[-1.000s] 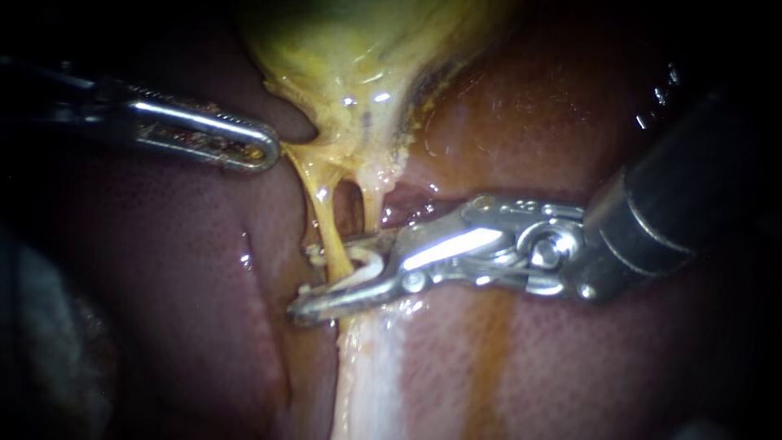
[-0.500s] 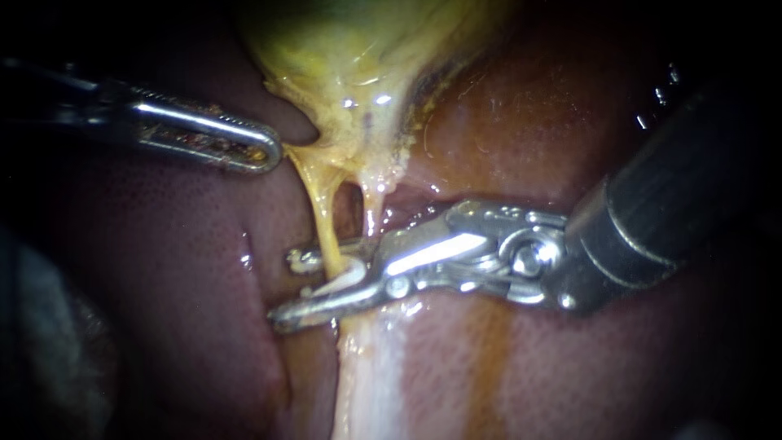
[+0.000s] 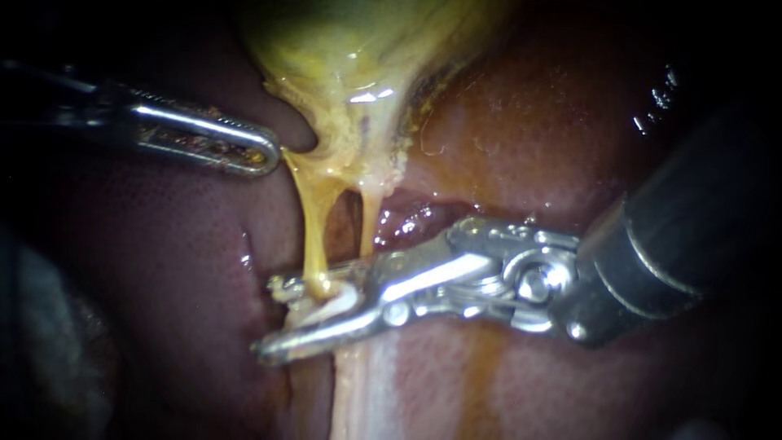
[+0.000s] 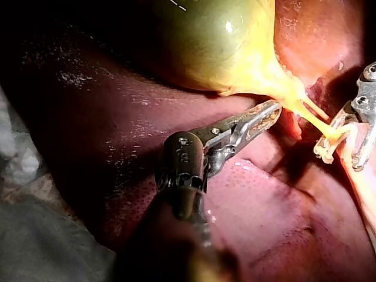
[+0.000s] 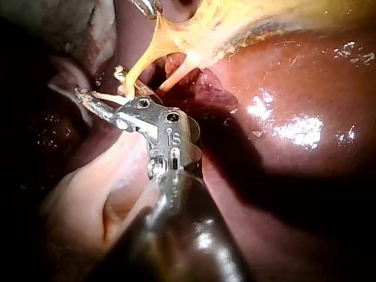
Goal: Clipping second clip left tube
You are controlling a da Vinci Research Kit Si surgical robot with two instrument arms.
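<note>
Noting the left tube (image 3: 314, 236) hanging as a thin yellow strand from the gallbladder (image 3: 350, 57), just beside the shorter right tube (image 3: 368, 216), and running down into the claw of the right instrument (image 3: 267, 318). Finding that claw apart, one half passing behind the strand and the other lying below and in front of it, with a pale clip (image 3: 340, 300) sitting in its throat against or just beside the tube. Not yet squeezing.

Judging the tube soft, wet, slippery and fragile: stretching under a light pull, probably tearing under any sideways drag. Judging the best hold to be square across the strand, low down, well clear of the fork where the two tubes part, leaving the right tube outside the claw.

Seeing the left instrument (image 3: 265, 151) with its claw lying together and nothing visibly between, its tip touching the yellow tissue at the gallbladder's lower edge — apparently tensioning the strand. Seeing glistening dark red liver (image 3: 521, 122) lying under and around everything.
</note>
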